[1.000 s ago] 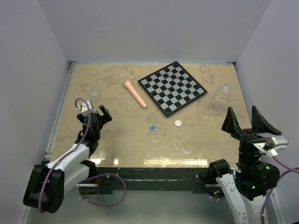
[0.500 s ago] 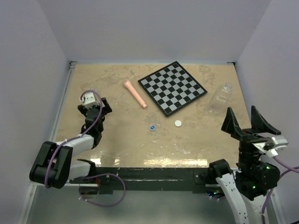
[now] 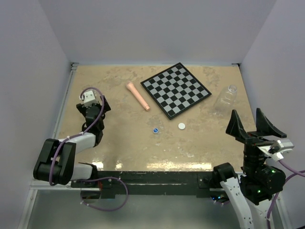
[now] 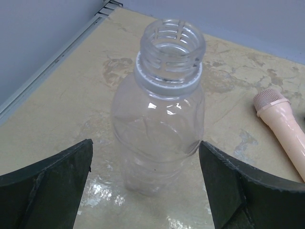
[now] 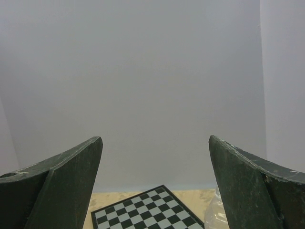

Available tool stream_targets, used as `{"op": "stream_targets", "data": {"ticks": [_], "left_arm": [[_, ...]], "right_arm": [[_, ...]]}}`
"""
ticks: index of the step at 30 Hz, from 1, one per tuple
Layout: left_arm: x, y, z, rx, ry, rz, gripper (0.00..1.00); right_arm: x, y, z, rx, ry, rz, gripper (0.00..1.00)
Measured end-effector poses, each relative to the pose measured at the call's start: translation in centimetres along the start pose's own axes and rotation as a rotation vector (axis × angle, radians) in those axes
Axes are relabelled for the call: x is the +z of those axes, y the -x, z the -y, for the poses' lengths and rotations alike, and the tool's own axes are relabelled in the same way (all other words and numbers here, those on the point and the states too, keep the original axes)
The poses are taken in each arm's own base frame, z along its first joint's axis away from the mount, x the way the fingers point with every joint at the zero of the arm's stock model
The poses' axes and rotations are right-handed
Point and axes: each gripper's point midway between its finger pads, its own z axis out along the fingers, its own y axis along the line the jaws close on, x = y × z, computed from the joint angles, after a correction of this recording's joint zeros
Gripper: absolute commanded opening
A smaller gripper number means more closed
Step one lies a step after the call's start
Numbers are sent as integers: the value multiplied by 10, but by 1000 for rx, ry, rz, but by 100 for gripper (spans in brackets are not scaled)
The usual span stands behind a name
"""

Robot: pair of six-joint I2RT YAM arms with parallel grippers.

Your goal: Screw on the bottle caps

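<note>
On the mottled beige worktop we see a black-and-white chequered board and a large clear plastic bottle near the right edge. The right jaws are raised, wide and empty. The left jaws stand wide either side of a small clear uncapped bottle, not touching it. A round blue cap and a white cap lie mid-worktop.
</note>
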Motion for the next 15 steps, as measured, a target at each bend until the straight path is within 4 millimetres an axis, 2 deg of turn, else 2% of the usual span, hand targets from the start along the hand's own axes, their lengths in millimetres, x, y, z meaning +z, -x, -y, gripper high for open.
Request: {"op": "stream_targets", "data": {"ticks": [6, 15], "left_arm": [[11, 3, 0, 32, -3, 15, 91], [22, 7, -1, 59, -22, 35, 67]], "right_arm": [[0, 0, 0, 0, 0, 0, 99], [0, 0, 0, 0, 0, 0, 99]]}}
